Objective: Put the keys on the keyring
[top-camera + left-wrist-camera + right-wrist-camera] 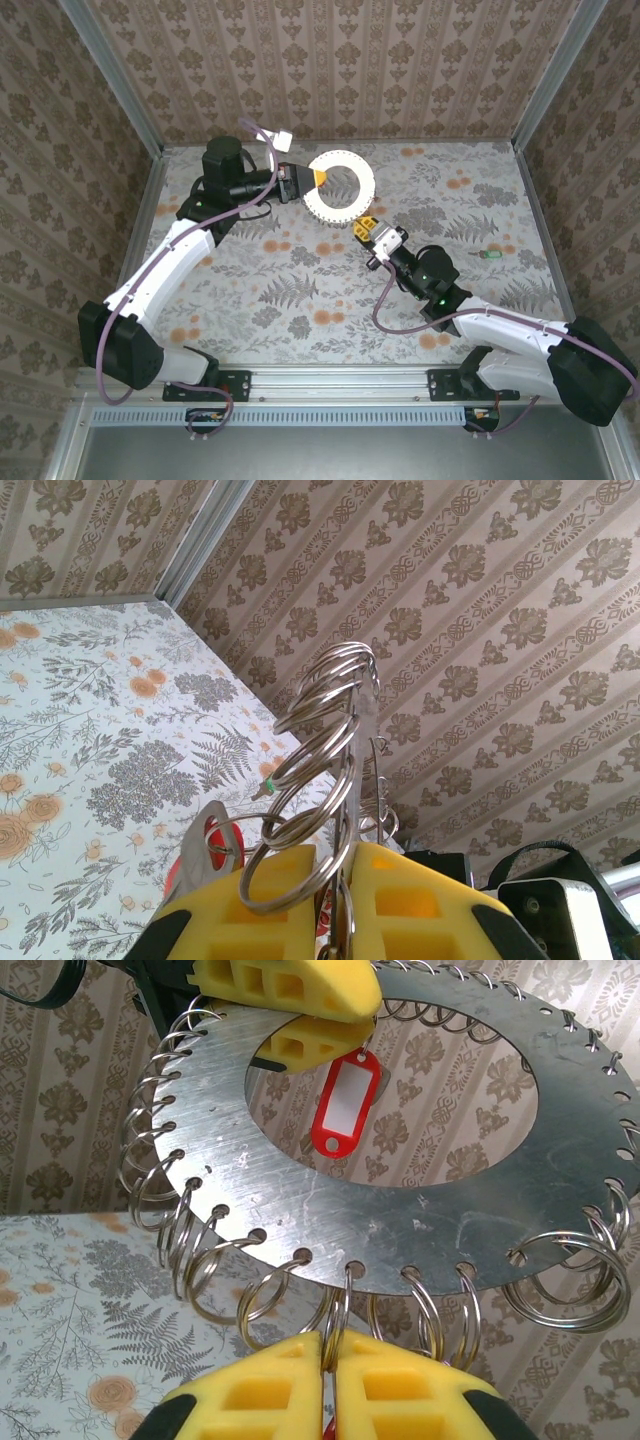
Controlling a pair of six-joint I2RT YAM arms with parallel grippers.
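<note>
Keyring [400, 1210]: flat silver disc, wire loops round the rim, held off the table, mid-frame in R wrist view. Red tag [345, 1100] shows in its hole, upper centre. Step, prob.: work one loop open. Hold disc steady, pull gently (thin wire could slip). R gripper [330, 1385], bottom centre, jaws pressed together on one wire loop [337, 1310]. L gripper [300, 1015], top, clamped on inner rim.

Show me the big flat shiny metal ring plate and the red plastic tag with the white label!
big flat shiny metal ring plate [300, 1200]: right wrist view, on its bare lower-left face.
red plastic tag [345, 1100]: right wrist view, on its white label.
</note>
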